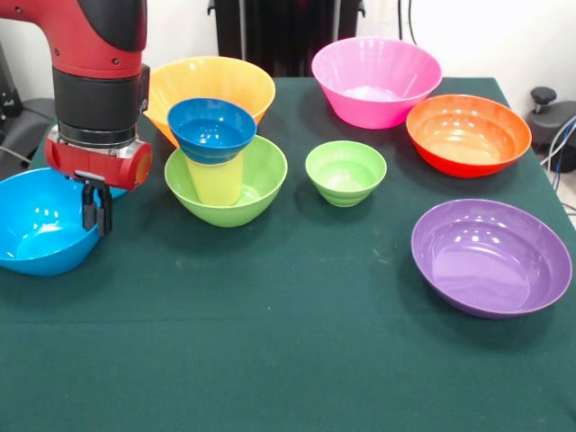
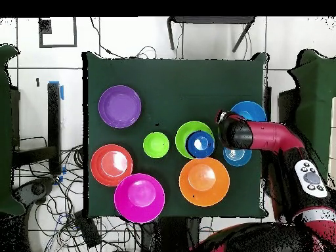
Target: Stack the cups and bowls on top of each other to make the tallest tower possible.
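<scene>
On the dark green tablecloth (image 1: 297, 342), the glossy lime-green bowl (image 1: 261, 180) holds the ribbed, translucent yellow tumbler (image 1: 216, 183), capped by a small blue bowl (image 1: 211, 129). Just beside that bowl the gripper (image 1: 97, 209), fingers closed on the rim, holds a light-blue bowl (image 1: 36, 225). The overhead view shows another small blue bowl (image 2: 237, 157) under the arm (image 2: 262, 136).

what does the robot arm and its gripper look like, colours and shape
The arm is thick and rounded: glossy red shells with black cylindrical joint sections and a silver ring above a red wrist block. The gripper is small, black, with narrow fingers. Overhead, the arm shows a grey button panel.
</scene>
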Robot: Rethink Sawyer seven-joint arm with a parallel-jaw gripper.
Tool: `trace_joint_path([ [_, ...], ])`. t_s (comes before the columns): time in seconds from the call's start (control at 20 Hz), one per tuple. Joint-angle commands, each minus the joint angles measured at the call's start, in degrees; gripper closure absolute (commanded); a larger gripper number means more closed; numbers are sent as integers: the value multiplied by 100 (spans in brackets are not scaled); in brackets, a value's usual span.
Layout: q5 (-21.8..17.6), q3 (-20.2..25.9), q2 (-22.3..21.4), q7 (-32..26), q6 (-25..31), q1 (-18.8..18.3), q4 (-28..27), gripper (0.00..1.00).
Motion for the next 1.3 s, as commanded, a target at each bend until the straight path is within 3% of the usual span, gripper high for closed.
trace_joint_path([
  [0.05, -354, 477, 20, -753, 44, 200, 293, 100],
  [0.85, 163, 334, -1207, -769, 1251, 520, 815, 100],
  [1.3, 560, 185, -1895, -569, 2246, 905, 898, 100],
])
